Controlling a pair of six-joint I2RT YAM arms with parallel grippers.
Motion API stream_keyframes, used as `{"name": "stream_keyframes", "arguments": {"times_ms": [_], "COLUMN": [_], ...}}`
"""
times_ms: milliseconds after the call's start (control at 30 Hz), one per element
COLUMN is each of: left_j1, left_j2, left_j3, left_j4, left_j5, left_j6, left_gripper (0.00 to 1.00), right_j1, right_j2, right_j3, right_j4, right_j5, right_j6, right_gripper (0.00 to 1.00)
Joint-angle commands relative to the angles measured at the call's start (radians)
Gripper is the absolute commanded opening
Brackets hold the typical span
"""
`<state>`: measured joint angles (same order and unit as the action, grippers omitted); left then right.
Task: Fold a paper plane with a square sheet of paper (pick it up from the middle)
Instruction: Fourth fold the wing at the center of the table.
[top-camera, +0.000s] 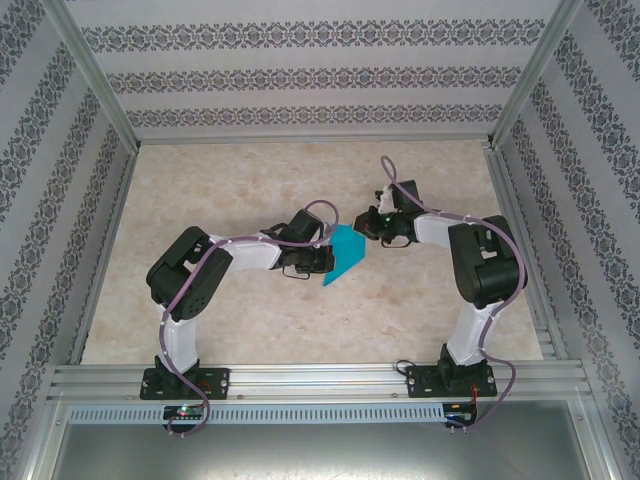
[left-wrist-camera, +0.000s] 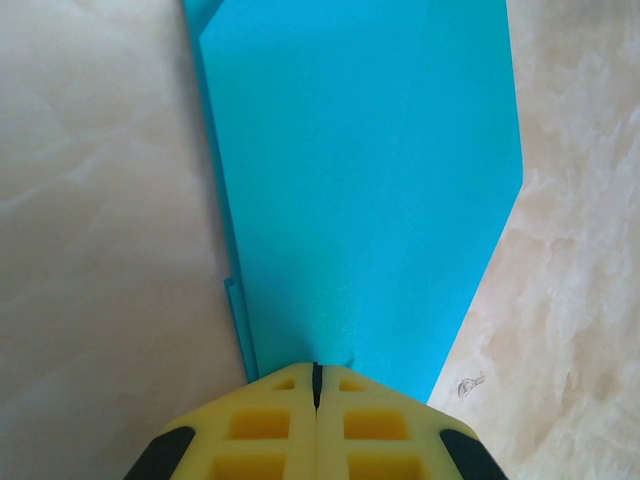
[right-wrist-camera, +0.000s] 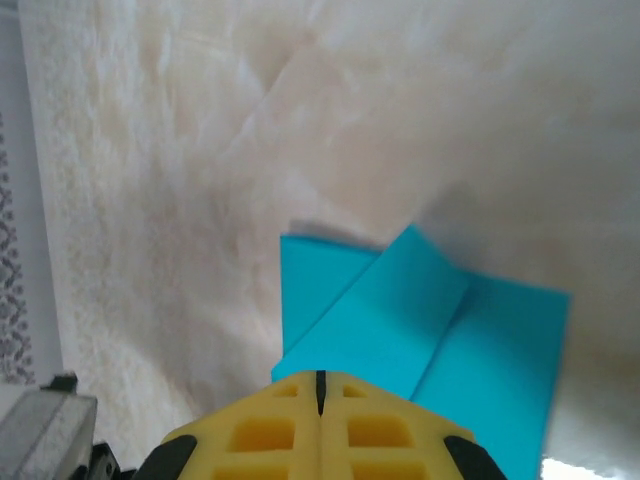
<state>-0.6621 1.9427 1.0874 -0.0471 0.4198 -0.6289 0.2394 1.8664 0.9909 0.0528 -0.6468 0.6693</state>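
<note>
Marbled tabletop (top-camera: 200, 180) fills the floor of a wallpapered booth, and from the overhead camera you see the teal paper (top-camera: 345, 255) at its middle, between the two arms. Its long axis runs on a slant, far end toward the right arm, near end toward the bases. Your left gripper (top-camera: 325, 258) meets it from the left side and your right gripper (top-camera: 366, 228) nears its far corner from the right, so the left is closer. Both arms are bent at the elbow and reach inward, wrists facing each other.

On the left wrist camera, the left gripper (left-wrist-camera: 316, 372) has its yellow fingers pressed together with no gap. The teal paper (left-wrist-camera: 370, 200) comes out from between the tips and stretches straight away from you. A second layer shows along its left edge. I judge it is pinched there.

On the right wrist camera, the right gripper (right-wrist-camera: 320, 378) is likewise closed tight, and the teal paper (right-wrist-camera: 430, 320) begins below the tips and spreads away and to the right. A crease rises on a slant to a point, and a shadow on the tabletop (right-wrist-camera: 200, 150) beyond suggests the paper is lifted. Your next fold turns on that crease, so mind that the left grip pulls along the long axis rather than across it.
</note>
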Motion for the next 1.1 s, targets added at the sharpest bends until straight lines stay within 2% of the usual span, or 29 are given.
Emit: {"name": "stream_keyframes", "arguments": {"times_ms": [0,233,500,600,700,800,967,1067], "left_j1": [-0.018,-0.017,-0.018,-0.018,-0.018,-0.017,-0.018,-0.018], "left_j2": [0.069,0.057,0.025,-0.009,-0.047,-0.074,-0.087,-0.074], "left_j3": [-0.050,-0.048,-0.023,-0.004,0.012,0.005,-0.040,-0.060], "left_j4": [-0.201,-0.186,-0.177,-0.169,-0.144,-0.098,-0.017,0.049], "left_j5": [-0.026,-0.015,0.002,0.000,0.010,0.035,0.088,0.125], "left_j6": [-0.011,-0.012,-0.005,-0.003,-0.012,-0.036,-0.094,-0.143], "left_gripper": [0.00,0.00,0.00,0.08,0.22,0.32,0.33,0.30], "right_j1": [0.039,0.060,0.054,0.054,0.053,0.052,0.054,0.054], "right_j2": [0.018,0.085,0.108,0.116,0.117,0.122,0.136,0.139], "right_j3": [-0.027,-0.026,-0.024,-0.020,-0.019,-0.014,-0.001,0.000], "right_j4": [-0.007,-0.001,-0.095,-0.124,-0.142,-0.155,-0.181,-0.192], "right_j5": [-0.043,-0.049,0.028,0.049,0.068,0.068,0.061,0.062], "right_j6": [0.026,0.028,-0.031,-0.051,-0.062,-0.069,-0.075,-0.080], "right_gripper": [0.00,0.00,0.00,0.00,0.00,0.00,0.00,0.00]}}
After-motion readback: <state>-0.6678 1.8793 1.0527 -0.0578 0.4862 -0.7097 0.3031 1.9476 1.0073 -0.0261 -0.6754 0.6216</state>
